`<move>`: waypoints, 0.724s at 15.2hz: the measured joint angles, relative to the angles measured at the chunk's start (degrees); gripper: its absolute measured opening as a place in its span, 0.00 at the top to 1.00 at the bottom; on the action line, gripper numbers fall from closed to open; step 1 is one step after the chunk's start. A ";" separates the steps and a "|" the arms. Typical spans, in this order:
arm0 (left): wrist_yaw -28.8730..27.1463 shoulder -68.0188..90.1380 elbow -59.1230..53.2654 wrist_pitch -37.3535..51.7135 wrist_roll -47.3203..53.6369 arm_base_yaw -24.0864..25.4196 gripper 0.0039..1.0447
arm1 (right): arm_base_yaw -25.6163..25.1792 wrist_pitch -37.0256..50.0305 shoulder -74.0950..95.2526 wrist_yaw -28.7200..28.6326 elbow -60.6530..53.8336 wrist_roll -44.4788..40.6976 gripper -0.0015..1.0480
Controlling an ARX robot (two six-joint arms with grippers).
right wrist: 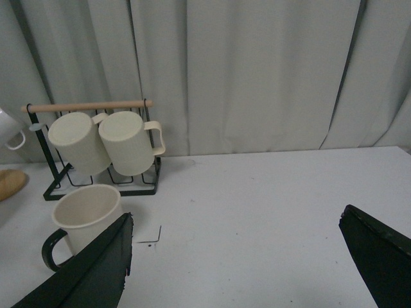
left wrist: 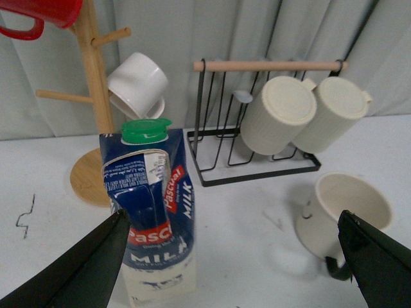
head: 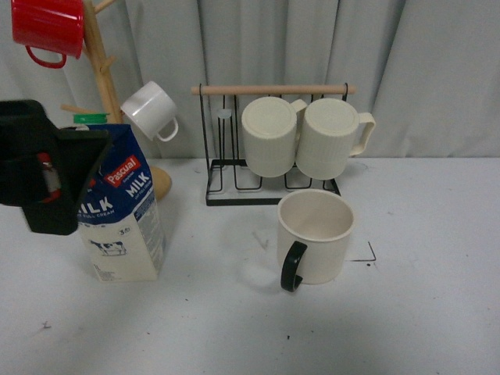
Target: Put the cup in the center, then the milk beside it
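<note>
Left hand (left wrist: 232, 221) just beside milk (left wrist: 153, 192)

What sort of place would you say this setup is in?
Probably a staged lab tabletop, not a kitchen: a grey curtain backdrop, a white table, and a mug rack.
</note>
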 joint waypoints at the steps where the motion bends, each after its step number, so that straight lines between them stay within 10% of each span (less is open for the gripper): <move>1: 0.70 5.38 1.14 1.79 0.77 1.38 0.06 | 0.00 0.02 0.00 0.00 0.00 0.00 0.06; 11: 2.73 23.43 4.17 10.32 1.18 7.39 0.06 | 0.00 0.00 0.00 -0.02 0.00 0.00 0.06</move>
